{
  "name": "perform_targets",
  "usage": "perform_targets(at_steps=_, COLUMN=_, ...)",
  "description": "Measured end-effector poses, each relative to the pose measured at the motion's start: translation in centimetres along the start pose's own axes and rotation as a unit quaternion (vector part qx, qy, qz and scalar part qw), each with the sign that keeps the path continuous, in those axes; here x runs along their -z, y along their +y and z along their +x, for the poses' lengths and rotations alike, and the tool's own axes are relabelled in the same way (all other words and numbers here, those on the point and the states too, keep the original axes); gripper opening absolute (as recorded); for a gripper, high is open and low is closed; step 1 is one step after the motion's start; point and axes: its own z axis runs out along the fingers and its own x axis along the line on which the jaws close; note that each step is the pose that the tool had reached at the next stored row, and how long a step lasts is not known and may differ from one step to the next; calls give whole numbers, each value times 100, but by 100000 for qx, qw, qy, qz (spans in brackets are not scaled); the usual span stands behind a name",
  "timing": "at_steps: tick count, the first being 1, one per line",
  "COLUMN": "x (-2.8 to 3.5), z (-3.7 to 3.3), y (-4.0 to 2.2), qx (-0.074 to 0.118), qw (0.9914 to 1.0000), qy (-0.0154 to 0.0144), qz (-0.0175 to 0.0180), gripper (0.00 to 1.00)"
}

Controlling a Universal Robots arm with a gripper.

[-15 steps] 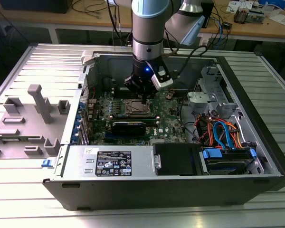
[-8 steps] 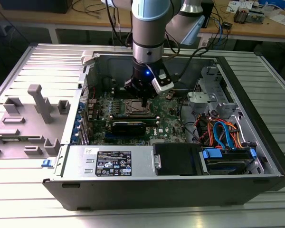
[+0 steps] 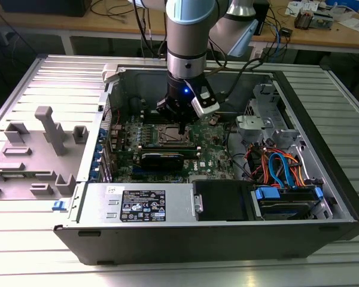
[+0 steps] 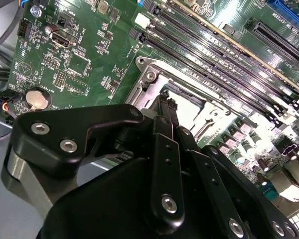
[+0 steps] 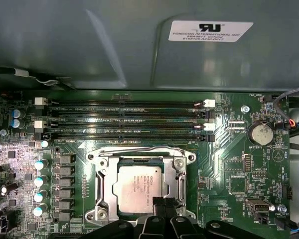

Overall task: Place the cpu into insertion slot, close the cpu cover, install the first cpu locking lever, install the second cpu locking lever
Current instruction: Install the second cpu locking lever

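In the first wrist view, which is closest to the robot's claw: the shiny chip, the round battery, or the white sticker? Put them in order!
From the gripper:
1. The cpu, touching the fingertips, under the closed cpu cover.
2. The round battery, off to one side on the green board.
3. The white sticker, far off on the grey case wall.

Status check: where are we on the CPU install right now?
Done: the cpu lies in the insertion slot, and the cpu cover looks closed flat around it. In hand: the gripper is down at the cover's edge; I can't tell what it grips. Left: whether either locking lever is latched isn't clear.
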Motion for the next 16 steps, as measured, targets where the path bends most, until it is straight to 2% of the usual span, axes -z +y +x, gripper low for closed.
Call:
perform_targets(at_steps=8, x=2, z=0, y=-19, qx=6, qw=100000, qy=5, qz=10, gripper=11)
perform_targets(at_steps=13, x=1, z=2, y=-116, qx=4, qw=100000, qy=1, qz=7, gripper=11)
perform_targets(at_steps=16, x=4, z=3, y=-135, qx=-1, qw=100000, qy=2, qz=12, gripper=11)
